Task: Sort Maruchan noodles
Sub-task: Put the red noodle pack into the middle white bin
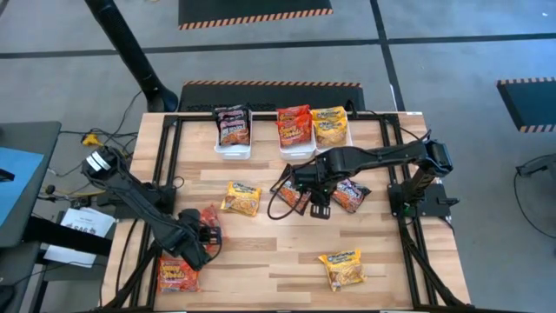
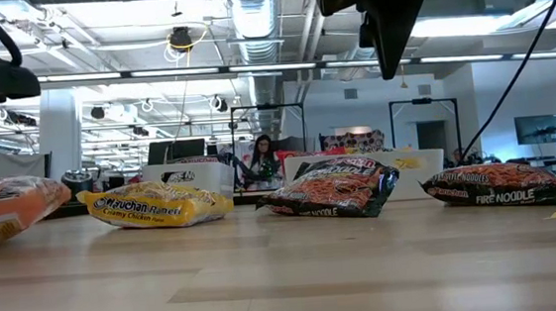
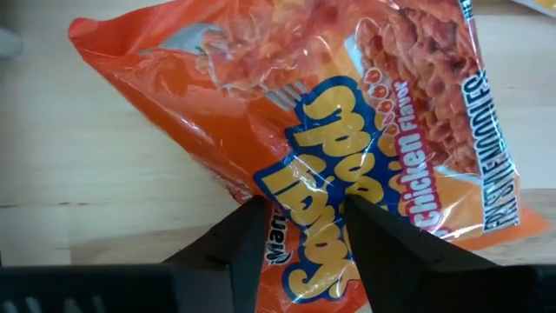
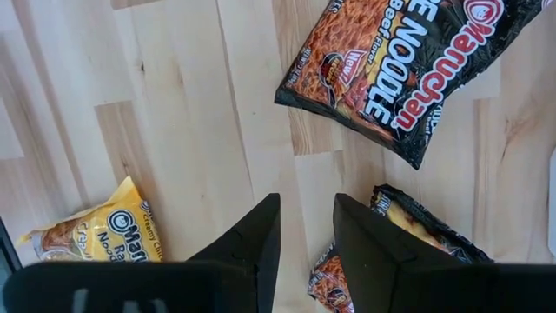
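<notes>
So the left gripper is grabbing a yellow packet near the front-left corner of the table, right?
Not quite: the packet at the left gripper is orange-red, not yellow, as the left wrist view shows. It is indeed near the table's front-left corner.

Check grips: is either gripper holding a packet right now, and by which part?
Left gripper holds nothing yet, still closing on an orange-red noodle packet at its printed logo. Right gripper holds nothing, open above bare table beside the black packets.
</notes>
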{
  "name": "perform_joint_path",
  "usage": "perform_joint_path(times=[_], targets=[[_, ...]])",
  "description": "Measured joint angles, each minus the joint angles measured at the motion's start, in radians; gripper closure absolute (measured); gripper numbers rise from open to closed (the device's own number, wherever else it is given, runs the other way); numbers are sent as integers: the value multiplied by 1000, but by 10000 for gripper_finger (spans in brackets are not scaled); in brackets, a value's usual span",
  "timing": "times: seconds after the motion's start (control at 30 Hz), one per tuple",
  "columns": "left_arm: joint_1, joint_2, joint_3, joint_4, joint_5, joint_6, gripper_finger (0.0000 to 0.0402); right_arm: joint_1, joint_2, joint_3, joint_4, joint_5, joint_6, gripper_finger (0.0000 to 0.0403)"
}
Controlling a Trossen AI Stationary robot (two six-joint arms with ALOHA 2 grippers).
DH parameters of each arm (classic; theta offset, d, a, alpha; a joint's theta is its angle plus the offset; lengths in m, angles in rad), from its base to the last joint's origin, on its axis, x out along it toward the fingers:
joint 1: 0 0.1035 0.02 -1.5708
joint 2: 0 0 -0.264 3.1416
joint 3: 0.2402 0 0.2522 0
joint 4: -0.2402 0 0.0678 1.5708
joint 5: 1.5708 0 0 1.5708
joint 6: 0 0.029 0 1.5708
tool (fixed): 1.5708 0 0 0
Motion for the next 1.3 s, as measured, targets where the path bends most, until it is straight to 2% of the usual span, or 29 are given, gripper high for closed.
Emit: perform_joint_path(times=[0.1, 0.3, 0.37, 0.6, 0.83, 1.1, 1.3], targets=[[0, 3, -2, 2, -7, 17, 289, 0, 0, 0, 0, 0, 1, 271], [1, 7, -5, 11, -39, 92, 379, 0, 0, 0, 1, 0, 2, 271], [1, 7, -5, 24, -57, 114, 394, 0, 0, 0, 1, 0, 2, 271], [1, 11, 40, 35, -105, 243, 401, -1, 0, 0, 1, 0, 2, 271], [1, 11, 135, 29, -165, 444, 401, -1, 0, 0, 33, 0, 2, 269], [-1, 10, 220, 25, -172, 644, 401, -1, 0, 0, 103, -2, 1, 227], [-1, 8, 244, 25, -154, 787, 401, -1, 0, 0, 244, -134, -113, 197]])
